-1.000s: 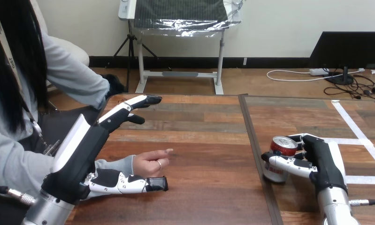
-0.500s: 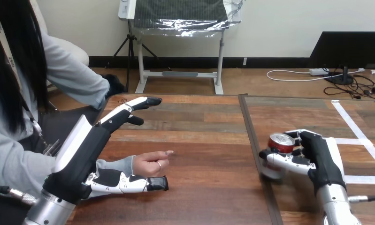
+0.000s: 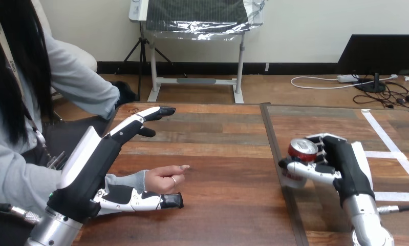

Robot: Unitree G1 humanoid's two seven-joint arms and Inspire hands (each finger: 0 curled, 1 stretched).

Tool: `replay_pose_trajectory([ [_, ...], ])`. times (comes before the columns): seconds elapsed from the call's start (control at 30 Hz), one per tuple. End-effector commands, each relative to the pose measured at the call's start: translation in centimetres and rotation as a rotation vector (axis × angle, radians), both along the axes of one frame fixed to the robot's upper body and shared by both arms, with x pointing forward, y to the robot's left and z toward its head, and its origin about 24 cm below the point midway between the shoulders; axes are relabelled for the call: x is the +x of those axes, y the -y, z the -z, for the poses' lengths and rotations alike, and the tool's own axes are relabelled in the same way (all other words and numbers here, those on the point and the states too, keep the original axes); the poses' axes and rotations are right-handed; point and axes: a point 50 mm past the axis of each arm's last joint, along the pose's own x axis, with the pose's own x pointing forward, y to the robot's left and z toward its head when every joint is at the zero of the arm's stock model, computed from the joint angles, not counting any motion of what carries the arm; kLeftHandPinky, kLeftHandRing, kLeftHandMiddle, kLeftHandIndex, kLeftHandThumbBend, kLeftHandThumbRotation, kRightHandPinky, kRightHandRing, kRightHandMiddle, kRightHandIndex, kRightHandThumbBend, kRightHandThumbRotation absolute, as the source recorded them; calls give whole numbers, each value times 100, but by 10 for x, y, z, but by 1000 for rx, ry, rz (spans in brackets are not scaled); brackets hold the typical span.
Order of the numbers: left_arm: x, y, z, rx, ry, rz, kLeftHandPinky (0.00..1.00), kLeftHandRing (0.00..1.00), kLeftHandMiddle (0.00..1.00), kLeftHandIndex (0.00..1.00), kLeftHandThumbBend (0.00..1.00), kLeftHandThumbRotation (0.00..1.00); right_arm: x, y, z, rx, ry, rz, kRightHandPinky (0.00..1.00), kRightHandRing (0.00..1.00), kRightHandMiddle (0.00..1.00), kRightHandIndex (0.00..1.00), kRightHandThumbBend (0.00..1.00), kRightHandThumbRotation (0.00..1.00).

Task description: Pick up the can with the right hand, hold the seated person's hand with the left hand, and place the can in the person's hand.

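Wooden worktop (image 3: 228, 154), right edge: right hand (image 3: 345, 164) fingers wrap a red-topped silver can (image 3: 300, 151) for handover; left hand (image 3: 89, 169), fingers straight, spans the person's hand (image 3: 164, 179), unclasped.

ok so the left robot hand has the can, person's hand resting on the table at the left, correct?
No: the right robot hand has the can, fingers curled round it, as the head view shows. The left robot hand is open by the person's hand, which does rest on the table at the left.
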Motion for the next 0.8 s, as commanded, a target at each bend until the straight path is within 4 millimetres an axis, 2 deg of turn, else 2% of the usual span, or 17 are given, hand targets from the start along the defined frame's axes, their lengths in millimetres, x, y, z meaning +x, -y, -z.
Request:
replay_pose_trajectory([
  [0.0,9,-5,-14,21,57,-17,74,86,87,84,100,25,38,-5,-61,-39,248,-72,40,43,51,53,79,0],
  [0.77,14,-10,-20,157,40,-33,74,85,87,86,100,19,45,-10,-73,-90,278,-120,44,46,52,52,78,0],
])
